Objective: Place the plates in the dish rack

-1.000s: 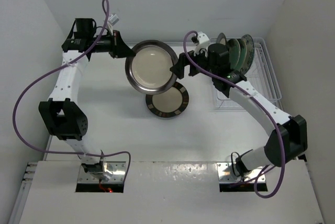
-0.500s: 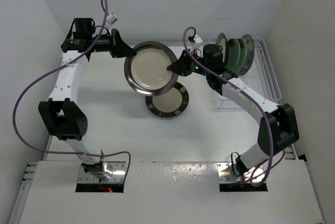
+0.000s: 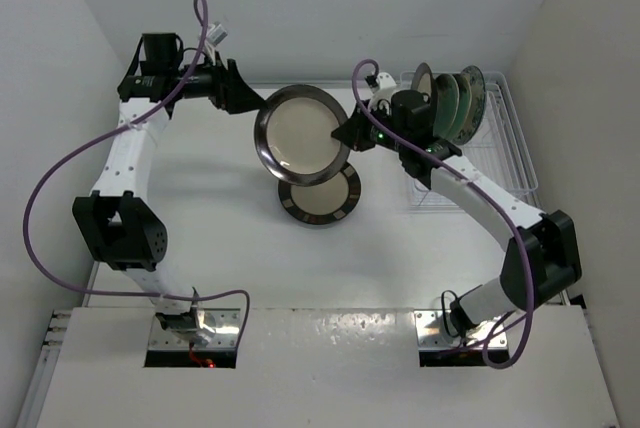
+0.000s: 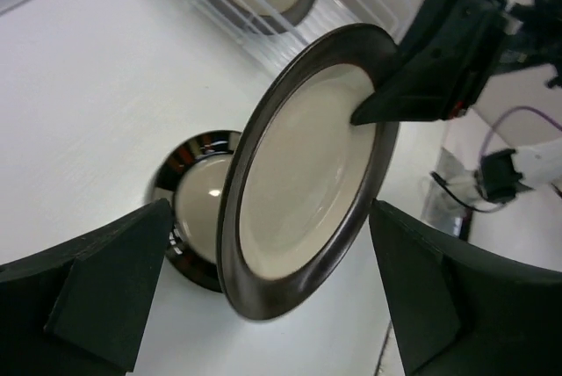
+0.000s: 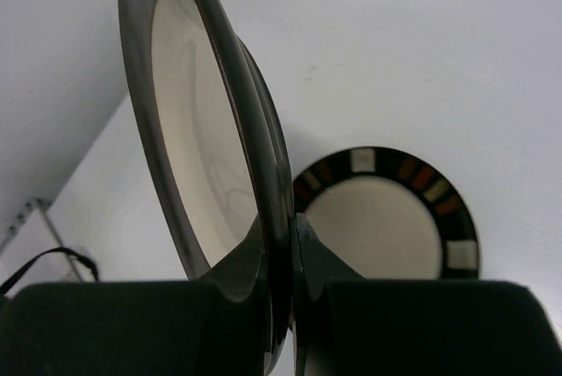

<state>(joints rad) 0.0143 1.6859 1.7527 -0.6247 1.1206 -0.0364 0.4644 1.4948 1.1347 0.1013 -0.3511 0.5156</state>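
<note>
The right gripper [image 3: 350, 135] is clamping its fingers together on the rim of a cream plate with a dark grey rim [image 3: 302, 133] and holding it tilted in the air above the table [image 3: 220, 218]. The left gripper [image 3: 250, 104] is standing with its fingers wide apart just beside the plate's opposite edge, gripping nothing. The whole plate appears to be hanging from one narrow pinch at its rim. The likely risk is that it pivots or slips between the pads during the carry and drops onto the brown-patterned plate [image 3: 322, 198], which is lying flat on the table partly beneath it. A hurried swing could also clip the open left fingers. At the rack, it could knock the plates already standing there or catch on a tine instead of sliding into a free slot. The dish rack [image 3: 522, 143] at the right is holding a cluster of plates [image 3: 455, 103] standing on edge at its far end, mint-green ones among them. Their exact count is hard to read, and the nearer slots appear unfilled.
</note>
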